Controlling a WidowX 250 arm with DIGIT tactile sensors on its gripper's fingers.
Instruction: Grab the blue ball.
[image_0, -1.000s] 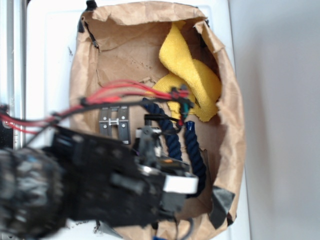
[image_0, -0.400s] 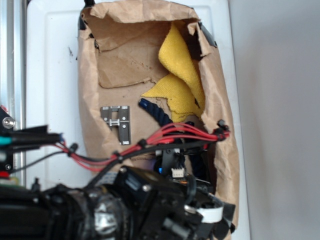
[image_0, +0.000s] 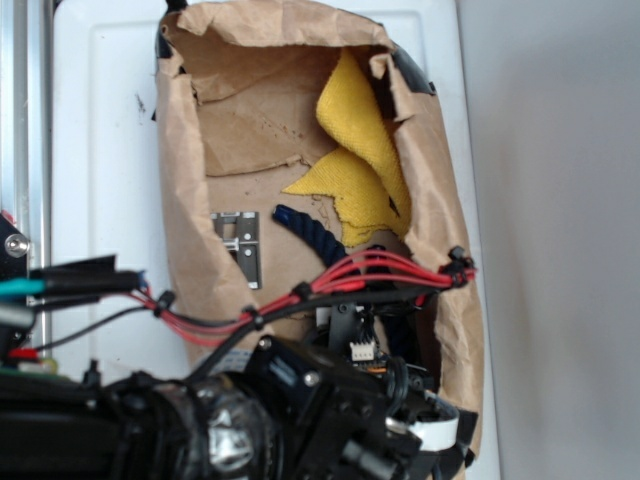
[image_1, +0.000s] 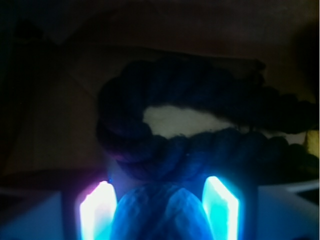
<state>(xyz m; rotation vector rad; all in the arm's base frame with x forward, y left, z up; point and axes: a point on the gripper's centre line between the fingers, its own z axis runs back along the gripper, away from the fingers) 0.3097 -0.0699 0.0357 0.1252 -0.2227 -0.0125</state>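
The blue ball shows at the bottom of the wrist view. In the wrist view my gripper (image_1: 158, 182) is open, its two glowing fingers (image_1: 100, 210) standing on either side of the blue ball. Two thick strands of a dark navy twisted rope lie beyond the fingers, and I cannot tell whether the fingers touch the ball. In the exterior view the arm (image_0: 300, 410) reaches into the near end of a brown paper bag (image_0: 195, 150) and covers the gripper. Only one end of the rope (image_0: 308, 227) shows beyond the arm.
A yellow cloth (image_0: 365, 150) lies at the far right inside the bag, and a grey metal plate (image_0: 240, 245) lies at the left. Red wires (image_0: 385, 268) cross above the bag's near part. The bag rests on a white surface (image_0: 100, 130), with a metal rail (image_0: 25, 130) at the left.
The arm has swung from the left to the bag's near right end and gone lower into it. The bag's walls have shifted, and more of the rope is now covered.
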